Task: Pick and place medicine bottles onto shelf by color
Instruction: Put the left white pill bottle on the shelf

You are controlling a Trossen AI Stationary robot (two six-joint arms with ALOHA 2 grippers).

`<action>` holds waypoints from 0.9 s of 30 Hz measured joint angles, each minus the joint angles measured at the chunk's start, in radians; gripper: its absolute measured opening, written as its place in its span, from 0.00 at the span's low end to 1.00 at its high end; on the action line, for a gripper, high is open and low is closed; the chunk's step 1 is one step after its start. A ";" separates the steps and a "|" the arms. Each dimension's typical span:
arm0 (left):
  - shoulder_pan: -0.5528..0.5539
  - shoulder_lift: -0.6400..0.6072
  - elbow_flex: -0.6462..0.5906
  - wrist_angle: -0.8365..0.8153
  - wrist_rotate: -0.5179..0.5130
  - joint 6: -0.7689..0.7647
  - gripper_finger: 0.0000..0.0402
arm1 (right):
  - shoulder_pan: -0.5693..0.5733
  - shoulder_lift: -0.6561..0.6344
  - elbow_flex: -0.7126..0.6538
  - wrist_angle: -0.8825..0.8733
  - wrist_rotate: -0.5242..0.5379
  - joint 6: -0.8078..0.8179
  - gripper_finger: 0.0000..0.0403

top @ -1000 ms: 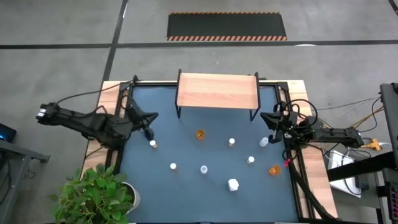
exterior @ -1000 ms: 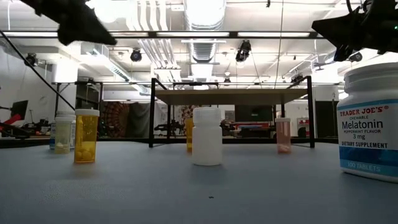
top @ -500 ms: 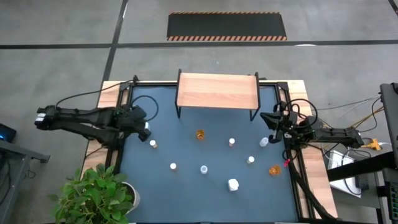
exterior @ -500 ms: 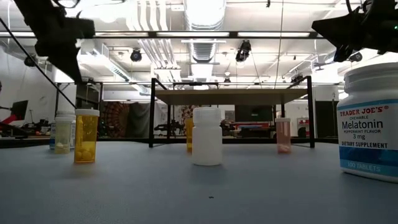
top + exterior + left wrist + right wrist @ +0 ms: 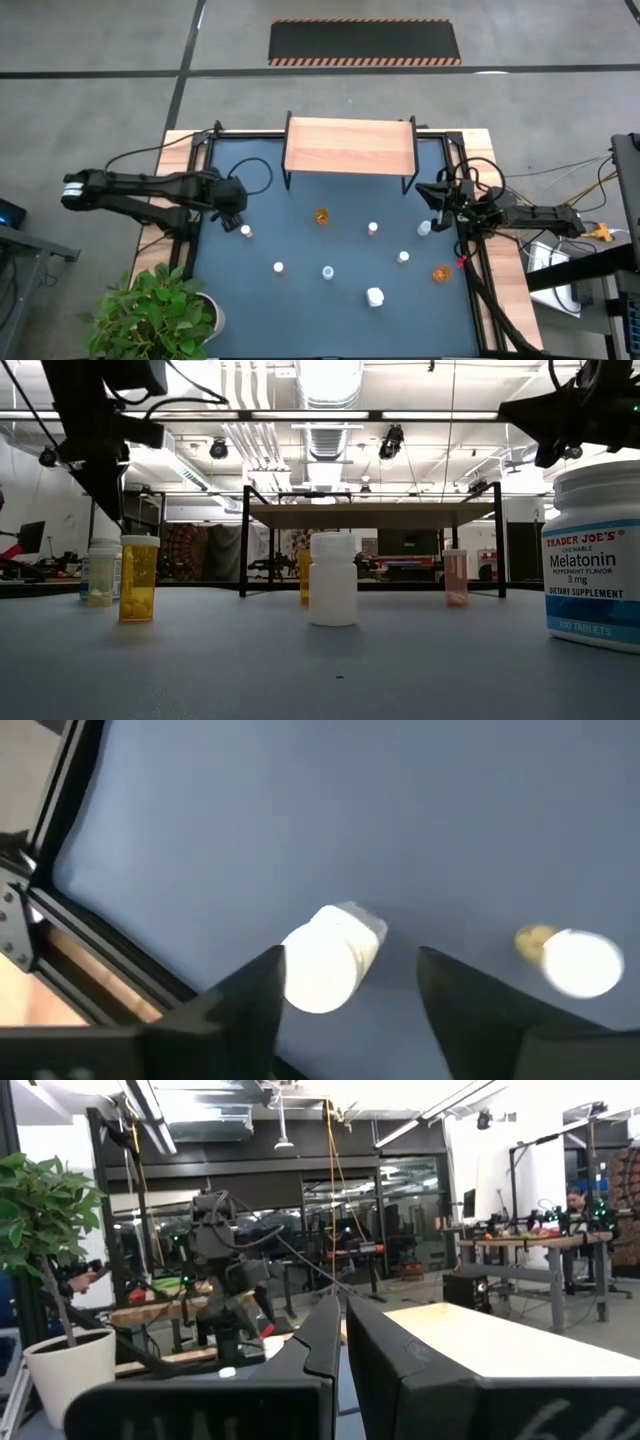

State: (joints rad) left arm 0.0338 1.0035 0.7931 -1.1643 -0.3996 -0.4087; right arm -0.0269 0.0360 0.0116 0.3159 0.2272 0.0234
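Several small medicine bottles stand on their bases on the dark blue mat [image 5: 300, 290]: orange ones [image 5: 321, 215] [image 5: 441, 272], white-capped ones [image 5: 372, 228] [image 5: 278, 267], and a white one [image 5: 375, 296]. The light-wood shelf [image 5: 350, 145] stands on black legs at the mat's far edge with a bare top. My left gripper [image 5: 236, 208] points down, open, above the leftmost white-capped bottle [image 5: 246, 231]. In the left wrist view that bottle [image 5: 330, 960] shows in the gap between the fingers of my left gripper [image 5: 350, 985], untouched. My right gripper [image 5: 435, 195] hovers shut at the mat's right edge.
A potted plant [image 5: 160, 310] stands off the table's near-left corner. Black frame rails [image 5: 195, 200] and cables run along both sides of the mat. In the low view a large white Melatonin bottle [image 5: 598, 555] stands closest to the camera. A second capped orange bottle [image 5: 575, 960] stands beside the leftmost one.
My left gripper has tipped from nearly level to pointing steeply down and has come lower, ending over the leftmost white-capped bottle. The bottles and my right arm have kept still.
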 joint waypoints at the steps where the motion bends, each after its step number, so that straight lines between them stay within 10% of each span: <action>1: 0.000 0.010 0.000 -0.001 0.001 0.023 0.57 | 0.000 0.000 0.000 -0.003 0.000 0.003 0.03; 27: 0.150 0.123 -0.010 0.005 0.056 0.377 0.63 | 0.000 0.000 0.000 -0.021 -0.055 0.002 0.03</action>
State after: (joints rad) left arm 0.1839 1.1261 0.7831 -1.1597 -0.3432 -0.0319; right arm -0.0265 0.0360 0.0113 0.2951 0.1726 0.0259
